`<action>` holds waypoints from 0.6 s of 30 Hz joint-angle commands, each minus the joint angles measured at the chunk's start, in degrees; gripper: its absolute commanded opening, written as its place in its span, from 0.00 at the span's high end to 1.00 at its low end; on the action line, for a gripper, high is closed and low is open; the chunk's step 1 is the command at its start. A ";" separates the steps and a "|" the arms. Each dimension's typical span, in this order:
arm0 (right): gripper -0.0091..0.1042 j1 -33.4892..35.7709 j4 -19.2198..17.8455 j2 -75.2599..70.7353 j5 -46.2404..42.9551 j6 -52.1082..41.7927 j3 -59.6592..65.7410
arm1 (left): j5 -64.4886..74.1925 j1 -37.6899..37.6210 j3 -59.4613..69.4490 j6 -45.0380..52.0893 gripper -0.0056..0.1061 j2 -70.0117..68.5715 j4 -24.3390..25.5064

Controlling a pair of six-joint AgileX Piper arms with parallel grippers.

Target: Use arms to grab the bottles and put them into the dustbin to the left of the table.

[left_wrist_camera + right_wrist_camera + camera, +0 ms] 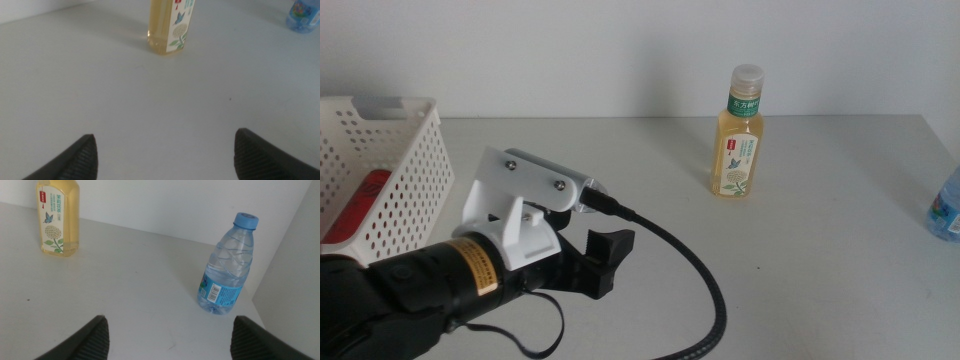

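- My left gripper hangs well above the table in the lower left of the middle view, jaws spread wide and holding nothing — the wrist view shows only bare grey surface between the two dark tips.
- The left arm comes in from about 8 o'clock in the middle view, with its white bracket on top of the wrist and a black cable looping away toward 5 o'clock.
- From that gripper, the yellow tea bottle stands upright at roughly 2 o'clock, well apart from the jaws; in the left wrist view its lower body and label sit straight ahead of the open jaws.
- My right gripper shows only in its own wrist view, jaws also wide apart and empty, hovering over the table.
- Ahead of the right gripper, the water bottle stands upright with its blue cap on, near the table's edge; the tea bottle is off at about 10 o'clock from it.
- In the middle view the water bottle is cut by the frame at 3 o'clock.
- The dustbin sits at 9 o'clock — a white perforated basket just beside the left arm.
- Something red lies inside the dustbin, seen through the open top; I can't make out its shape clearly.
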 commanded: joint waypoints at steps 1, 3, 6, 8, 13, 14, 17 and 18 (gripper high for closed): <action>0.37 -0.30 -0.13 -1.24 -4.08 -0.55 -0.56 | -13.18 -0.28 -1.59 -0.56 0.11 3.24 1.20; 0.37 -0.30 -0.13 -1.24 -4.08 -0.55 -0.56 | -19.11 -0.28 -2.46 -0.56 0.11 7.38 1.56; 0.37 -0.30 -0.13 -1.24 -4.08 -0.55 -0.56 | -23.17 -0.34 -6.01 -0.56 0.11 14.08 1.74; 0.37 -0.30 -0.13 -1.24 -4.08 -0.55 -0.56 | -24.73 -0.34 -9.42 -0.56 0.11 18.68 2.70; 0.37 -0.30 -0.13 -1.24 -4.08 -0.55 -0.56 | -27.78 -0.34 -18.19 -0.61 0.11 28.75 4.74; 0.37 -0.30 -0.13 -1.24 -4.08 -0.55 -0.56 | -28.17 -0.34 -20.00 -0.80 0.11 30.60 4.80; 0.37 -0.30 -0.13 -1.24 -4.08 -0.55 -0.56 | -29.92 -0.34 -26.42 -0.79 0.11 36.76 4.80; 0.37 -0.30 -0.13 -1.24 -4.08 -0.55 -0.56 | -30.16 -0.34 -27.99 -0.79 0.11 38.25 4.80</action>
